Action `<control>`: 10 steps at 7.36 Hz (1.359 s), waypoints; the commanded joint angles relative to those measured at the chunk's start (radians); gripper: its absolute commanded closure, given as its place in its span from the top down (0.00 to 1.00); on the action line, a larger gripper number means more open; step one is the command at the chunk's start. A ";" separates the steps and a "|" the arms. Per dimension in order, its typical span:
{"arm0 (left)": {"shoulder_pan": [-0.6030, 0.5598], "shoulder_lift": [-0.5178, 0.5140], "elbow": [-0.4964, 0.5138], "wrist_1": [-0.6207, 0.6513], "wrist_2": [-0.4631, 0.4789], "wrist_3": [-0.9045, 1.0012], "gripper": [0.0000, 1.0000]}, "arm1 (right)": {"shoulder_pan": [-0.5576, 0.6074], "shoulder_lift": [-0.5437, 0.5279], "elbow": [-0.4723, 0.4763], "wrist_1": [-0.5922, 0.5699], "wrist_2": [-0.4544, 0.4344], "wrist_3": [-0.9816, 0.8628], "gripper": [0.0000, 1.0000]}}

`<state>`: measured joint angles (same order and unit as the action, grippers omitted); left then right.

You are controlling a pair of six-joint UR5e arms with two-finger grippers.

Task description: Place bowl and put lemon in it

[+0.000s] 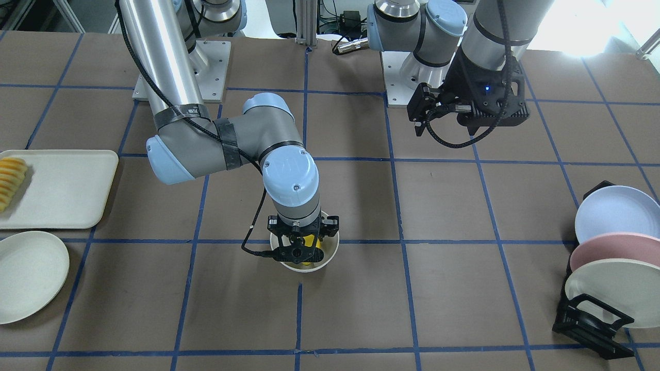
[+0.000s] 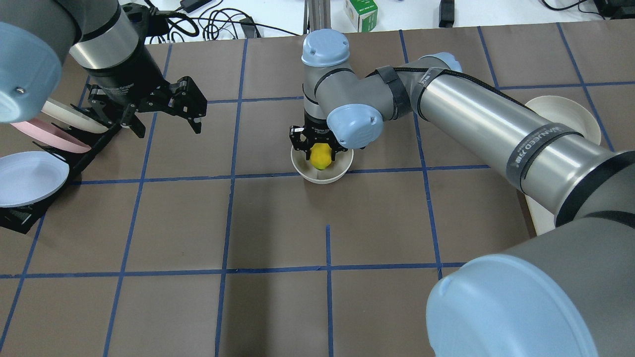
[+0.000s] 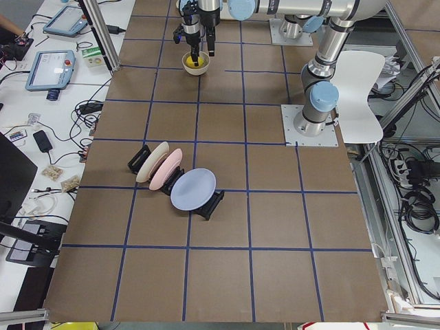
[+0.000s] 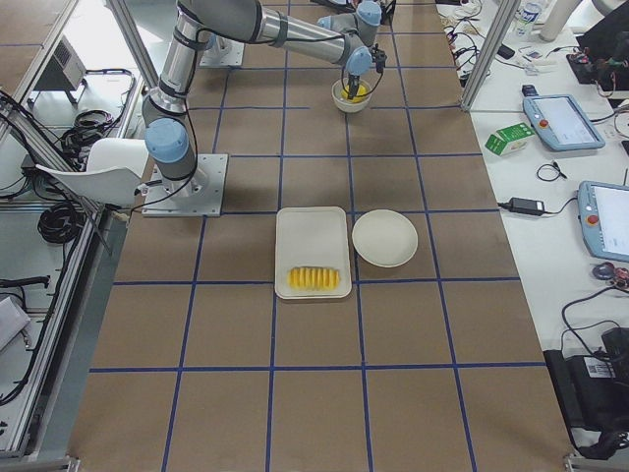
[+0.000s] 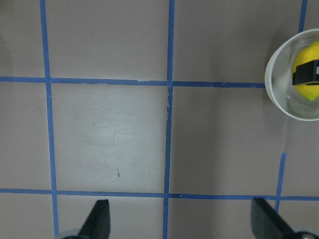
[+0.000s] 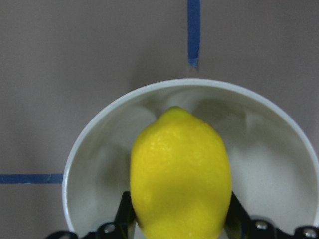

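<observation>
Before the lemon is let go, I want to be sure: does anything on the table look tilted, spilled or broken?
Nothing stands out. The bowl sits upright, the right gripper holds the lemon inside its rim, the ridged piece of bread lies on the tray, and the plates stand in their rack.

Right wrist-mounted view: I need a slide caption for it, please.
Right gripper grips the lemon, centred over the off-white bowl.

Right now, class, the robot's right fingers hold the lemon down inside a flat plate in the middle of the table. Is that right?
Not quite: it is no flat plate. The right fingers hold the lemon down inside the small deep bowl in the middle of the table, as the right wrist-mounted view shows.
</observation>
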<state>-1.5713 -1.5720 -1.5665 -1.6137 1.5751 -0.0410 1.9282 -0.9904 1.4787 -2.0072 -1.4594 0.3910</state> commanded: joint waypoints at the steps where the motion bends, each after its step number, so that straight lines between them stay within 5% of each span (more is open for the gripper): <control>1: 0.005 0.004 0.002 0.000 0.002 0.004 1.00 | 0.000 0.003 0.003 0.002 -0.002 0.002 0.36; 3: 0.008 0.001 0.000 0.002 0.006 0.007 1.00 | 0.000 0.006 0.006 0.004 -0.007 0.003 0.56; 4: 0.008 0.001 0.006 0.002 0.003 0.007 1.00 | 0.000 0.006 0.006 0.007 -0.012 0.094 0.92; 9: 0.008 0.006 0.013 0.002 0.010 0.007 1.00 | -0.049 -0.052 -0.032 0.024 -0.002 0.154 1.00; 10: 0.008 0.006 0.013 0.002 0.013 0.007 1.00 | -0.084 -0.118 -0.034 0.109 -0.005 0.137 1.00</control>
<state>-1.5631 -1.5668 -1.5547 -1.6122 1.5848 -0.0337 1.8818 -1.0434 1.4546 -1.9658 -1.4630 0.5418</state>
